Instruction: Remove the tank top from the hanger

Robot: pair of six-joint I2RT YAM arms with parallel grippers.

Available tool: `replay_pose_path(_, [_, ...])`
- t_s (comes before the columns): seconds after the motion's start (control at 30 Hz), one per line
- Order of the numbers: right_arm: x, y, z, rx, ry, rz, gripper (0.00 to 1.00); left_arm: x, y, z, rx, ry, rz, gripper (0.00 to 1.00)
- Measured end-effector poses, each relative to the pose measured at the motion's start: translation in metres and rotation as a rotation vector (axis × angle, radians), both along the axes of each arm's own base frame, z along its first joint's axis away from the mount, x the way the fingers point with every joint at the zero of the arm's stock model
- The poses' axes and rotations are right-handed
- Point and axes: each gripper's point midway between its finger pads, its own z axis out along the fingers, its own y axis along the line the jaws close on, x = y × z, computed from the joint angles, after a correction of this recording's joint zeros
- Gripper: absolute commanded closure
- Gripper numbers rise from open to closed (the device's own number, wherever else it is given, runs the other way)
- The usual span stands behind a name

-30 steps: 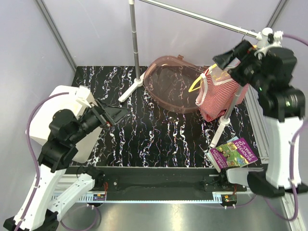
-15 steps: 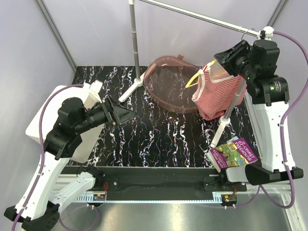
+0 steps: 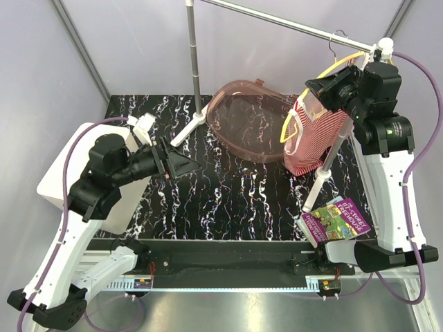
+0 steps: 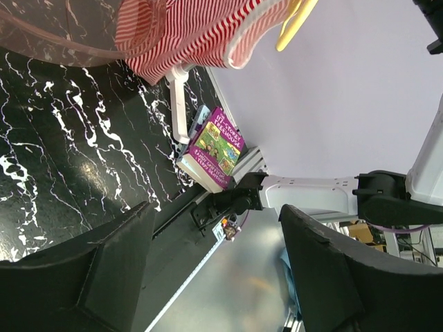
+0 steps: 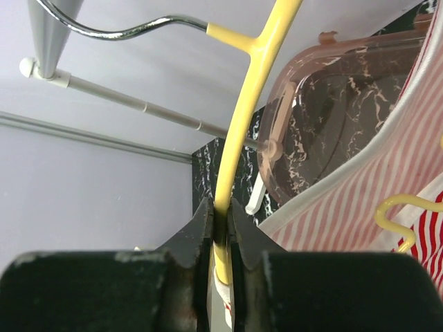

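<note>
my right tool [image 5: 221, 207] went from wide open to clamped on the hanger's [image 5: 252, 69] yellow arm.
tank top [image 3: 315, 135] still hangs on it, above the worktop [image 3: 228, 194], beside the pink tub [image 3: 242, 124]. my left tool [image 3: 183, 166] is open, holding nothing.

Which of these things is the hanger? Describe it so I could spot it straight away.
Find the grey rail slanting across the back right. Near its right end the right pincer is shut on a thin curved bar: the hanger. It is the only yellow thing there, with a silver hook and a red-striped tank top hanging from it.
</note>
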Motion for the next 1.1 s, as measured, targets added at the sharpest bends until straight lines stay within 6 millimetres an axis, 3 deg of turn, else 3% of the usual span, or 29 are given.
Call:
replay_pose_path(0.23, [-0.012, 0.012, 0.017, 0.039, -0.037, 0.075, 1.00, -0.003, -0.001, 0.004, 0.002, -0.013, -0.019, 0.23])
replay_pose_path(0.53, [-0.072, 0.030, 0.049, 0.072, -0.139, 0.235, 1.00, -0.005, -0.007, 0.012, -0.004, -0.016, -0.073, 0.20])
replay_pose_path(0.7, [-0.108, 0.044, 0.041, 0.082, -0.142, 0.365, 1.00, -0.004, -0.016, 0.014, -0.014, -0.011, -0.109, 0.20])
replay_pose_path(0.97, [-0.161, 0.072, 0.007, 0.116, -0.075, 0.649, 1.00, -0.035, -0.062, 0.017, -0.025, -0.004, -0.282, 0.19])
replay_pose_path(1.1, [-0.201, 0.081, 0.001, 0.151, -0.065, 0.795, 1.00, -0.030, -0.073, 0.023, -0.024, -0.032, -0.251, 0.25])
